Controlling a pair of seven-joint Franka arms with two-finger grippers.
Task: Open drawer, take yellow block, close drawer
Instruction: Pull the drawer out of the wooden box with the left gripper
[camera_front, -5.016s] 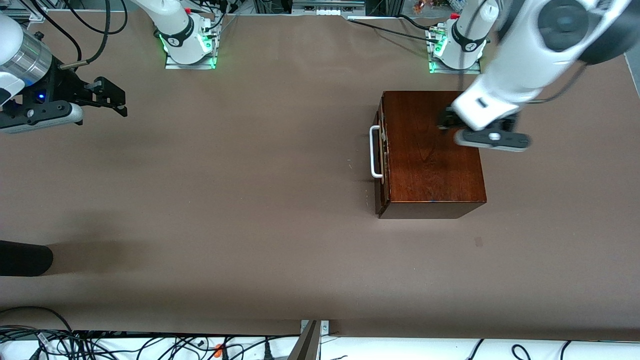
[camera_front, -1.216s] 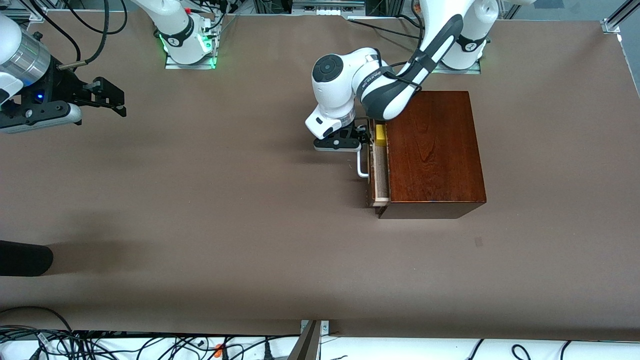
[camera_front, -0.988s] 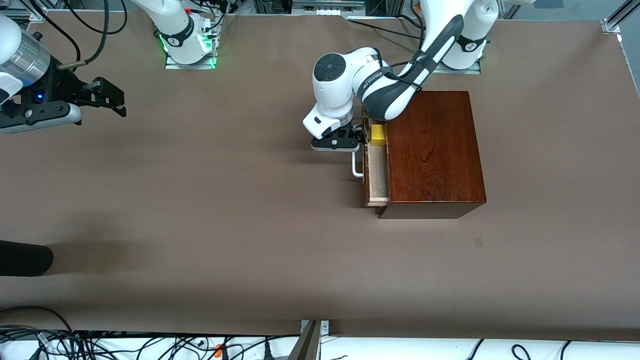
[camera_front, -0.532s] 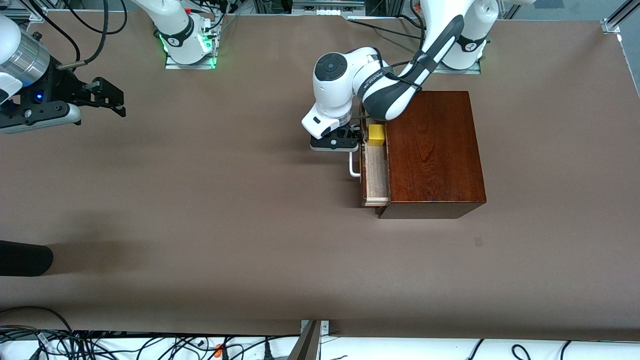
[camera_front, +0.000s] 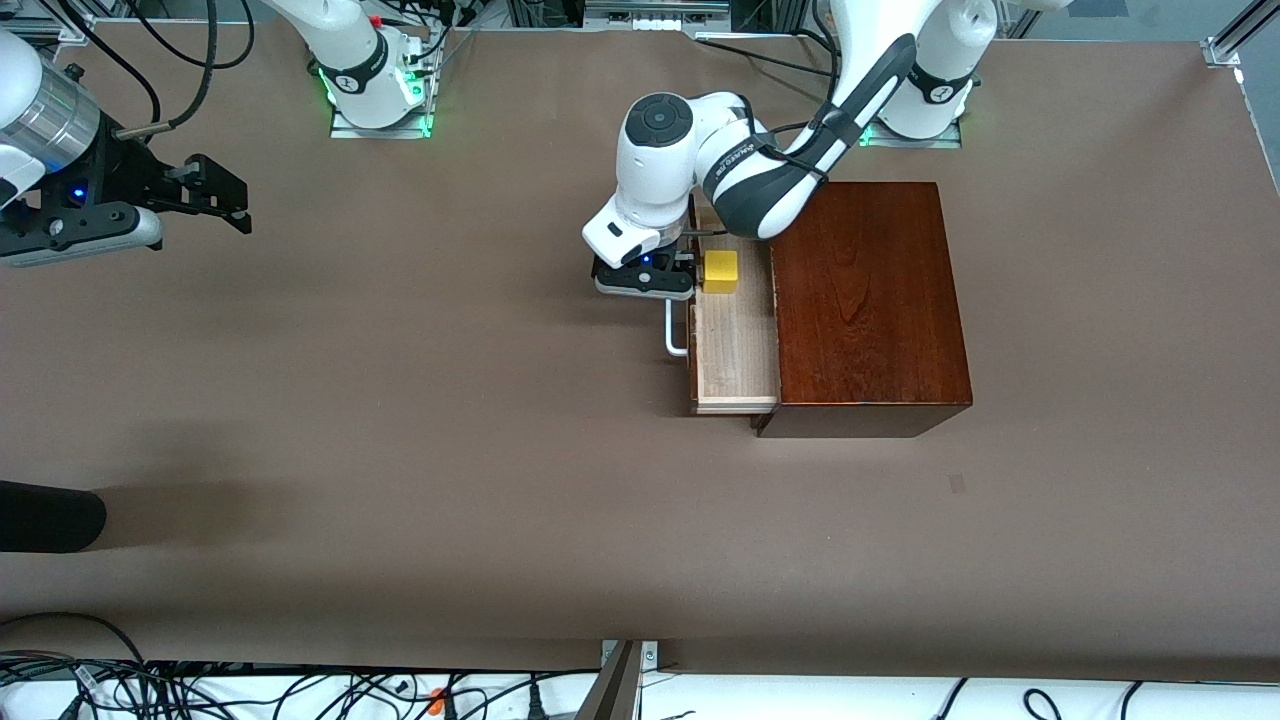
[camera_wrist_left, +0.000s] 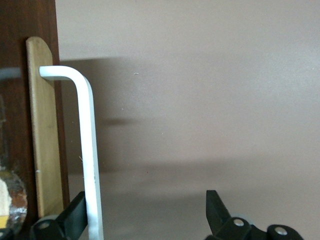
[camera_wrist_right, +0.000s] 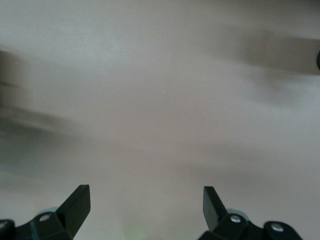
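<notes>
The drawer (camera_front: 737, 350) stands partly pulled out of the dark wooden box (camera_front: 865, 300), its pale inside showing. The yellow block (camera_front: 721, 271) sits in the drawer at the end farther from the front camera. My left gripper (camera_front: 668, 285) is open at the white handle (camera_front: 673, 335). In the left wrist view the handle (camera_wrist_left: 90, 150) lies against the inside of one finger (camera_wrist_left: 77, 212) of the left gripper (camera_wrist_left: 146, 210), with the dark drawer front (camera_wrist_left: 20, 30) beside it. My right gripper (camera_front: 222, 195) waits open and empty over the table at the right arm's end; its wrist view (camera_wrist_right: 145, 200) shows only bare table.
A black rounded object (camera_front: 45, 515) pokes in over the table edge at the right arm's end, nearer the front camera. Cables (camera_front: 200, 690) run along the front edge. The arm bases (camera_front: 375, 90) stand at the table's back edge.
The drawer has slid out toward the right arm's end, with my left gripper moving along at its handle. The yellow block now shows fully. The right arm has not moved.
</notes>
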